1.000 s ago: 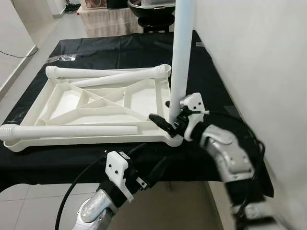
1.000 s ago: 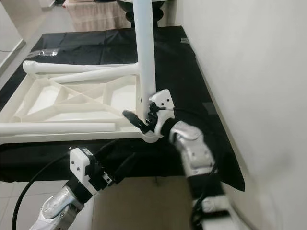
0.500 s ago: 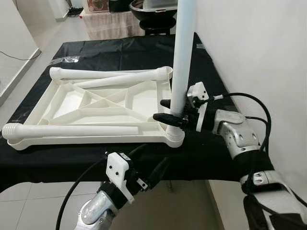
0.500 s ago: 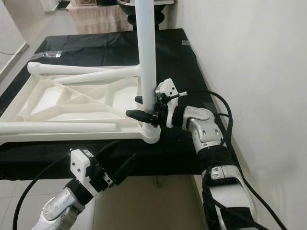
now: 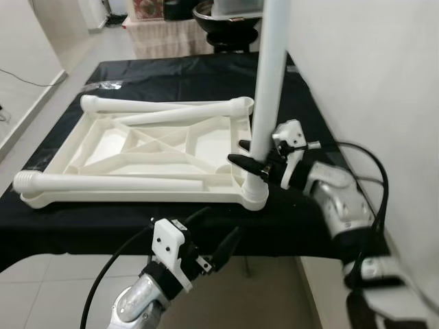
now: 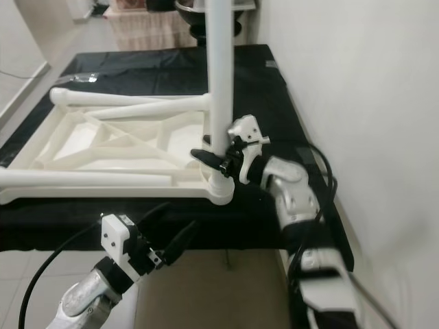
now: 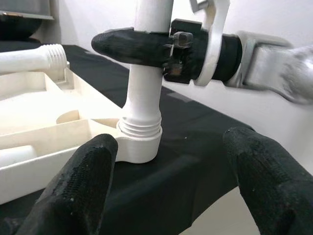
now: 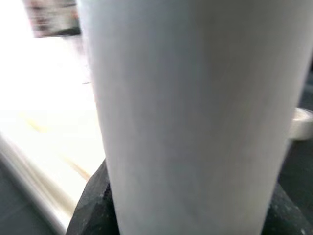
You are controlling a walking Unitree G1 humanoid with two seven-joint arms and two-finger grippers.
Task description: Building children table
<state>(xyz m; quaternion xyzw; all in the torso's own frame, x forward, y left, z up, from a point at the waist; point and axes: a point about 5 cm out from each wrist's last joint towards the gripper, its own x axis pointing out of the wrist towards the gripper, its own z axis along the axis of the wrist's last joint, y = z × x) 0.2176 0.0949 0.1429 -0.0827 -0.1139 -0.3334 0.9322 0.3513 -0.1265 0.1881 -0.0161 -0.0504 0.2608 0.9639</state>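
A white table top (image 5: 89,147) lies upside down on a black-covered table (image 5: 171,75). One white leg (image 5: 269,89) stands upright in its near right corner socket (image 5: 255,197). My right gripper (image 5: 236,152) is shut on this leg just above the socket, and the leg (image 8: 195,112) looms close in the right wrist view. My left gripper (image 5: 223,221) hangs open in front of the table's front edge, facing the socket (image 7: 142,144); its black fingers (image 7: 83,186) hold nothing.
A loose leg (image 5: 110,184) lies along the top's near edge and two more (image 5: 164,106) lie along its far edge. A white wall (image 5: 370,82) runs close along the table's right side. Tiled floor (image 5: 27,82) shows on the left.
My right forearm swung out to the right and partly back while the gripper kept hold of the upright leg. The camera has shifted slightly. The left arm has not moved.
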